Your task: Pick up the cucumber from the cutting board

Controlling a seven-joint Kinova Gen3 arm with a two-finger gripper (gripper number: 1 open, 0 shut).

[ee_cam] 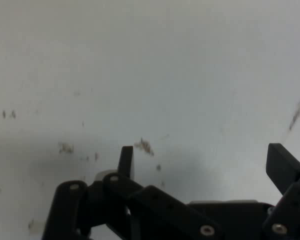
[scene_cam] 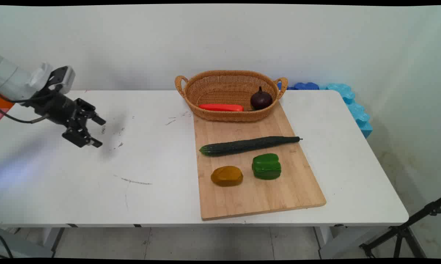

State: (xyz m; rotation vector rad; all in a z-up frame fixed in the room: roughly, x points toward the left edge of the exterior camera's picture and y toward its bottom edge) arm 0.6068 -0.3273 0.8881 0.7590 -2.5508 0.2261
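The black gripper [scene_cam: 98, 131] hangs with jaws spread and nothing between them, over bare scuffed white table [scene_cam: 95, 190] at the left, well apart from the wooden cutting board [scene_cam: 257, 198]. On the board lie a cucumber [scene_cam: 247, 145], a green pepper [scene_cam: 266, 166] and a brown-yellow potato [scene_cam: 226, 176]; the wicker basket [scene_cam: 227, 82] behind holds a red pepper [scene_cam: 221, 107] and a dark red onion [scene_cam: 261, 99]

My gripper [scene_cam: 97, 132] hangs over the worktop's [scene_cam: 150, 154] left part, well apart from the board [scene_cam: 279, 194] to the right. At the board's back sits a basket [scene_cam: 209, 88]; before it a cucumber [scene_cam: 247, 145].
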